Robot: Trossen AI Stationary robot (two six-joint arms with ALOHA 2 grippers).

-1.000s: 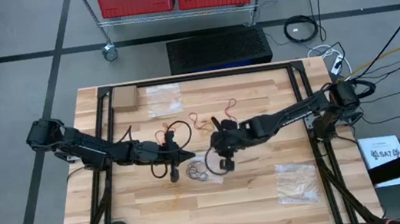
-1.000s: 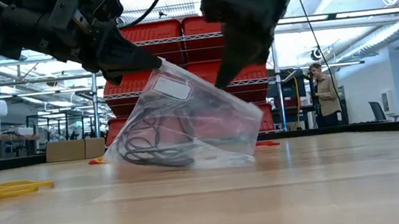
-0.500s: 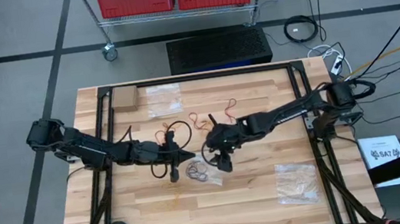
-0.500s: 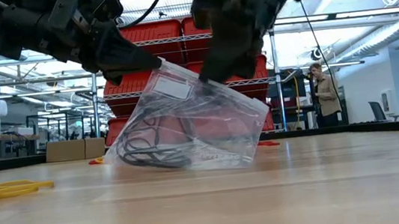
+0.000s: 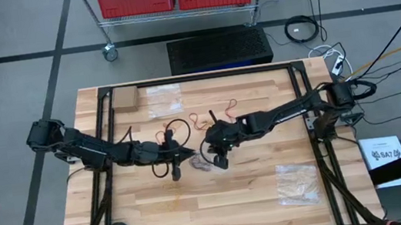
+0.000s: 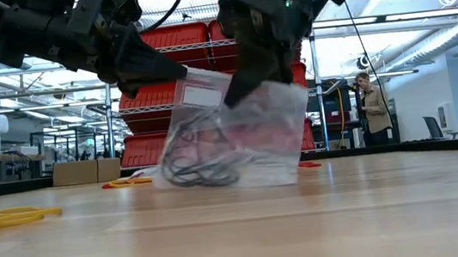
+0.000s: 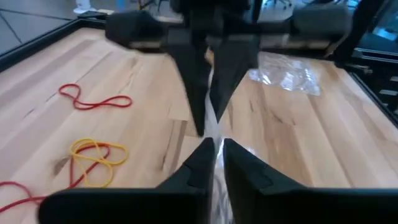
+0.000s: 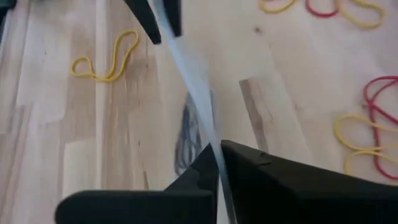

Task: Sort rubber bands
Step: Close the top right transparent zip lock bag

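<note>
1. The rubber bands are in several places. A dark tangle of them (image 6: 201,162) sits inside a clear bag (image 6: 238,136) held up at the middle of the worktop (image 5: 228,202); loose ones lie on the wood — red and yellow loops (image 7: 93,152) in the left wrist view, a yellow loop (image 8: 109,56) and more red and yellow ones (image 8: 367,134) in the right wrist view.
2. In the low view a yellow band (image 6: 10,218) lies flat on the near-left of the worktop, apart from the bag.
3. The bag stands with its lower edge resting on the wood, its top edge between the fingers of both pincers and the dark bands gathered in its lower part.
4. The left pincer (image 5: 178,160) is just starting to open at the bag's top edge; in its own wrist view the two dark fingers (image 7: 199,165) are close around the thin plastic sheet.
5. The right pincer (image 5: 218,157) grips the same top edge from the other side — its fingers (image 8: 230,165) are narrow, clamped on the plastic, which shows edge-on in the right wrist view.
6. From above, the two pincers sit near each other at the worktop's centre, the bag between them.
7. Two more clear bags lie flat: one (image 5: 164,99) toward the far edge, another (image 5: 297,183) toward the near right.
8. A small cardboard box (image 5: 125,100) sits at the far-left corner.
9. A person (image 6: 374,108) stands in the room beyond.
</note>
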